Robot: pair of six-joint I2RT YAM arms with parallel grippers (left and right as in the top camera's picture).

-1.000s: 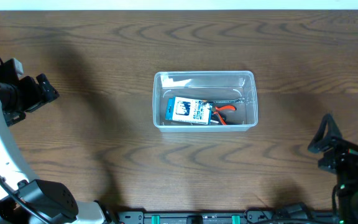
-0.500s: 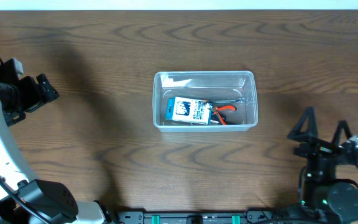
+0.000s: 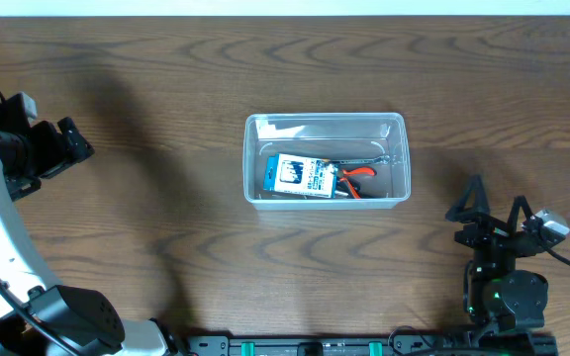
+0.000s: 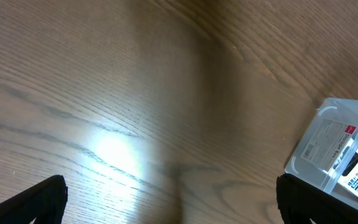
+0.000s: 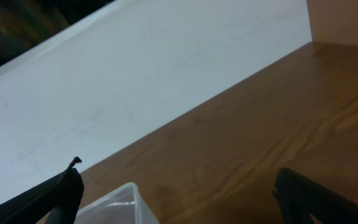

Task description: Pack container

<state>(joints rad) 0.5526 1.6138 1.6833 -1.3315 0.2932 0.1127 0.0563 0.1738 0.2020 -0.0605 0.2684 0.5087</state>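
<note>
Moved: right gripper (image 3: pixel 493 210) had shifted left, nearer the container (image 3: pixel 325 136).
Grip: its fingers stood wide apart, empty.
Far left: left gripper (image 3: pixel 72 140) likewise spread, empty.
Placement: container mid-table (image 3: pixel 166 99), holding blue-and-white box (image 3: pixel 303 176) and red-handled pliers (image 3: pixel 358 178).

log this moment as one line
container: holds blue and white box, red-handled tool | left gripper: open, empty | right gripper: open, empty, apart from container
</note>
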